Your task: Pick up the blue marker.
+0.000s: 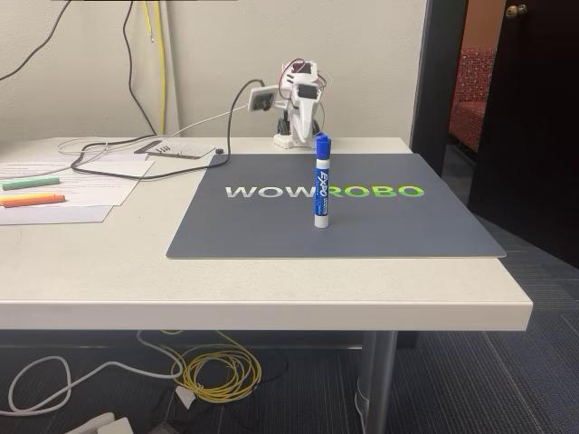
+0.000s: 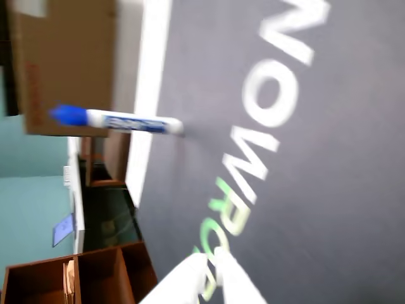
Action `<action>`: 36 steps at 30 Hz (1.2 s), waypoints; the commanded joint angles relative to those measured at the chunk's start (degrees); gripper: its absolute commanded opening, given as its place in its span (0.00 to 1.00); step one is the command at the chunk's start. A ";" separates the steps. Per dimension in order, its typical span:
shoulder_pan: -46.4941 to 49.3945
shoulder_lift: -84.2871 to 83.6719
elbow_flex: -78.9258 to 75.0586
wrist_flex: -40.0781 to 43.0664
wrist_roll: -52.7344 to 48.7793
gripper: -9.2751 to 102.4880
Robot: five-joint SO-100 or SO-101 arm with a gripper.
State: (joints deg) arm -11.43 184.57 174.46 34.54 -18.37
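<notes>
Fixed view. We logged the blue marker (image 1: 321, 181) standing upright on its white end, blue cap uppermost, on the grey mat (image 1: 271, 231) printed WOWROBO, which lay on the pale worktop (image 1: 109, 271). The arm (image 1: 297, 104) sat folded at the far edge of the mat, well behind the marker. At that size its hand could not be made out, so we could not tell whether it was open or closed. A green marker (image 1: 30, 183) and an orange marker (image 1: 33, 200) lay on papers, far to the side and apart from the arm.

Wrist view. The picture lay on its side and was blurred. We noted the marker (image 2: 117, 120) ahead of the hand (image 2: 212, 278), well apart from it, with nothing between them but mat lettering. Two pale fingertips (image 2: 183, 278) entered from the bottom edge, close together with only a narrow gap between them; nothing was held.

Handling, in our judgement: light, stiff, smooth plastic, somewhat slippery, and tippy on so small a base. We judged the labelled barrel, mid-height below the cap, the best hold, with fingers closing squarely from both sides so as not to topple it.
</notes>
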 commanded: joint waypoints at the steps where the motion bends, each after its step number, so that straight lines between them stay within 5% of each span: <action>1: 0.18 -16.08 -3.25 -20.30 -6.68 0.08; 14: 2.02 -69.87 -37.09 -41.48 -34.19 0.08; 28: 3.34 -82.27 -44.74 -44.74 -57.04 0.08; 36: 0.97 -86.92 -46.76 -46.05 -60.64 0.08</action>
State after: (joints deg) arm -9.58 97.82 130.52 -10.20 -78.49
